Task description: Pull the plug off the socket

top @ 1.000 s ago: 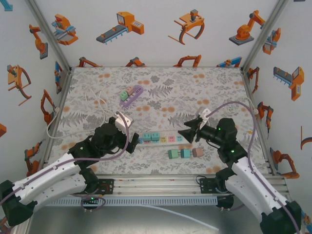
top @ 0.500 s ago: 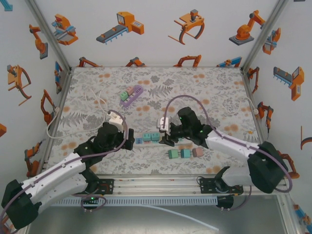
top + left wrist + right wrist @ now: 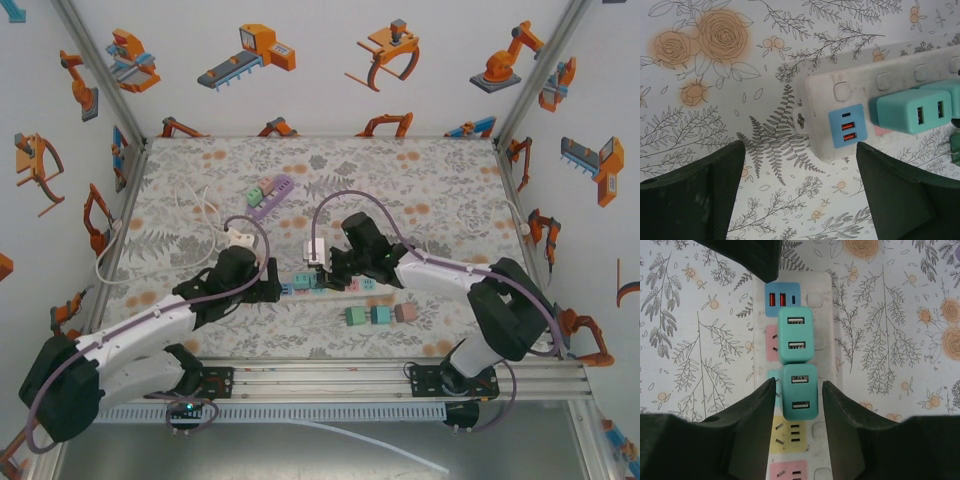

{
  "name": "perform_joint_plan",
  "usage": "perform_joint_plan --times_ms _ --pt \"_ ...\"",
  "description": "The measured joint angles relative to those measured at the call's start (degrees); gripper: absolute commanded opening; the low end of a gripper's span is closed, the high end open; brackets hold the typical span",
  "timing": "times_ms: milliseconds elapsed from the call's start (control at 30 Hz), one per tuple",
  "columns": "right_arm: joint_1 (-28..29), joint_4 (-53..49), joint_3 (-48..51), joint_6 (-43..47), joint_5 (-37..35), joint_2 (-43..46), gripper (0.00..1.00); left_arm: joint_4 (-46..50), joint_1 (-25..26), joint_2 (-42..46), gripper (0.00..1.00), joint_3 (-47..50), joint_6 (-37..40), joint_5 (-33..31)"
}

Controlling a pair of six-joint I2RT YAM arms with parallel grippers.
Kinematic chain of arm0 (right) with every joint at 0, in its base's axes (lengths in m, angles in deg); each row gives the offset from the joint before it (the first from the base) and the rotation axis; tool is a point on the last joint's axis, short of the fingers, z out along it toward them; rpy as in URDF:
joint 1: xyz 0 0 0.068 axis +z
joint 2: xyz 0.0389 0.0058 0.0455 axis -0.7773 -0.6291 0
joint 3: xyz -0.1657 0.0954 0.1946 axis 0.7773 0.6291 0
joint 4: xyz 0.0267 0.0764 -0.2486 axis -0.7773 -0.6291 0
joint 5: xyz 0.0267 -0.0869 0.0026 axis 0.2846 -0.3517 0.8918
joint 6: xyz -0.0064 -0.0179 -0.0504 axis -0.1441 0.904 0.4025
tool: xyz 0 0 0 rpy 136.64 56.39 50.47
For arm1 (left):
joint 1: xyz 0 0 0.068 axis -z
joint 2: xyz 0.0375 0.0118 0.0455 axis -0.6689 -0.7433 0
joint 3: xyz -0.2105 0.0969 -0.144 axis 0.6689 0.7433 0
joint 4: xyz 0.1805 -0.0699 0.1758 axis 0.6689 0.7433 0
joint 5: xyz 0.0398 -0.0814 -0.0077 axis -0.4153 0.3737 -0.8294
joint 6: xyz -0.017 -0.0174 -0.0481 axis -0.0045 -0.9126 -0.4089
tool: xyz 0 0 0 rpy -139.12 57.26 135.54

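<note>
Top view, mid-counter (image 3: 430,190): socket strip (image 3: 348,285) lies crosswise between the arms. At its left end sits the left hand (image 3: 272,288); over its left half, the right hand (image 3: 326,274). Likely one braces while the other pulls.

Left wrist view: left hand (image 3: 800,200) spread wide, fingers (image 3: 690,195) flanking the strip's end by the blue USB block (image 3: 847,126). Nothing gripped.

Right wrist view: right hand (image 3: 799,412) spread, fingers (image 3: 752,425) straddling the nearer teal plug (image 3: 800,395) with slim gaps, not pinching. Plug looks fully seated in the socket strip (image 3: 816,315); second teal plug (image 3: 795,335) just beyond it. Closing on the plug comes next, I judge.
</note>
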Motion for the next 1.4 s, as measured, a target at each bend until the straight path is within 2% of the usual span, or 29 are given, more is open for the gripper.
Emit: perform_joint_plan --times_ms 200,467,667,967,1400 --pt "0.17 -0.09 -0.20 0.31 -0.02 -0.63 0.35 -1.05 -0.04 -7.54 0.77 -4.33 -0.66 1.05" --pt "0.26 -0.24 -1.09 0.33 0.24 -1.55 0.31 -1.11 -0.04 -12.55 0.73 -5.33 -0.85 2.71" --pt "0.26 -0.24 -1.22 0.33 0.39 -1.70 0.28 -1.05 -0.04 -13.14 0.66 -5.70 -2.32 3.65" --pt "0.28 -0.42 -1.70 0.09 0.63 -1.97 0.17 -0.20 -0.04 -13.31 0.66 -6.01 -3.72 3.72" --pt "0.39 0.48 -1.33 -1.55 0.28 -1.77 0.12 0.57 0.02 -13.33 0.65 -6.05 -6.21 3.30"
